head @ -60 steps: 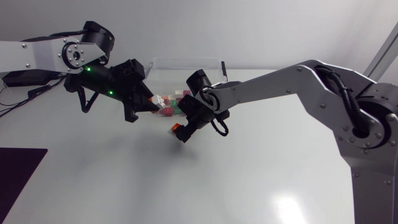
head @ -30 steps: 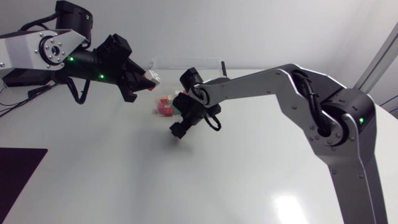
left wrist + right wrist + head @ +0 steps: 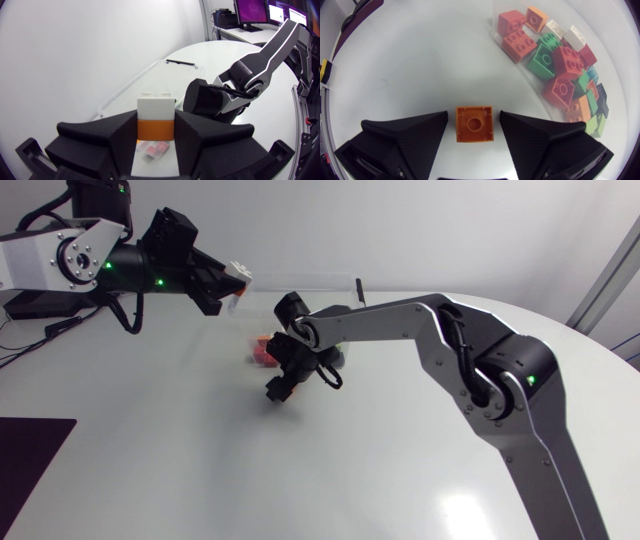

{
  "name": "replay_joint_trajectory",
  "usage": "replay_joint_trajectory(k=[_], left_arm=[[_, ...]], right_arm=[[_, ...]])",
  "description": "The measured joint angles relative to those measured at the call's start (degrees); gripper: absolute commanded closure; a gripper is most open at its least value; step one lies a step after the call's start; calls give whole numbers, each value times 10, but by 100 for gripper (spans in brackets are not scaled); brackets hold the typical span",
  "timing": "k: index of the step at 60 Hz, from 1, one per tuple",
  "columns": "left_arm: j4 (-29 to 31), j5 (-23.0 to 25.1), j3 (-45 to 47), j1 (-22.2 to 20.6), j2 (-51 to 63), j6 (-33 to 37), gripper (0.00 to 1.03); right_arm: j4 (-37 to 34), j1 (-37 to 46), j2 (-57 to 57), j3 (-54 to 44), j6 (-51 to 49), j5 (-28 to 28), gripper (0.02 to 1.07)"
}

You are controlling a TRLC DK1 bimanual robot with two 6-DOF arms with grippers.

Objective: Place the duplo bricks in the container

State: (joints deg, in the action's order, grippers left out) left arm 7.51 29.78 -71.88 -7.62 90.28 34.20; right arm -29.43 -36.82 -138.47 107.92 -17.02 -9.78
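here, orange brick (image 3: 474, 124) sits clear between right fingers (image 3: 410, 135).

The left gripper (image 3: 222, 285) hangs raised beside the clear container (image 3: 310, 280), clamping a white brick (image 3: 240, 274), while the right gripper (image 3: 279, 389) sits low over the table (image 3: 200, 470) near red bricks (image 3: 263, 352).

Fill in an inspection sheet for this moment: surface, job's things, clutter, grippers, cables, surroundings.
Surface: white table.
Job's things: clear container holding a pile of bricks; orange brick on the table outside it.
Clutter: dark mat and a black box with cables at the left.
Grippers: left gripper shut on a white-and-orange stack; right gripper open, the orange brick between its fingers, untouched.
Cables: black loop at the right wrist; another under the left arm.
Surroundings: monitors on a desk beyond the table.
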Motion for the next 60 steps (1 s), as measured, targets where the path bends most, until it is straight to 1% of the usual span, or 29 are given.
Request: replay_joint_trajectory(k=[2,7,15,27,33,45,60], left_arm=[[-2,0,0,0,1,-2,93],[-18,-1,0,0,6,-14,93],[-54,-9,0,-3,21,-40,93],[-109,-27,-2,-13,44,-80,93],[-134,-38,-14,-20,66,-100,93],[-150,-63,-54,-30,124,-123,93],[-152,-94,-133,-44,187,-148,93]], right_arm=[[-2,0,0,1,0,3,57],[-2,0,0,1,0,6,70],[16,1,5,-14,0,8,71],[31,2,69,-105,0,10,71],[43,2,128,-161,0,10,71],[58,2,246,-235,4,10,71],[61,3,331,-301,11,10,71]])
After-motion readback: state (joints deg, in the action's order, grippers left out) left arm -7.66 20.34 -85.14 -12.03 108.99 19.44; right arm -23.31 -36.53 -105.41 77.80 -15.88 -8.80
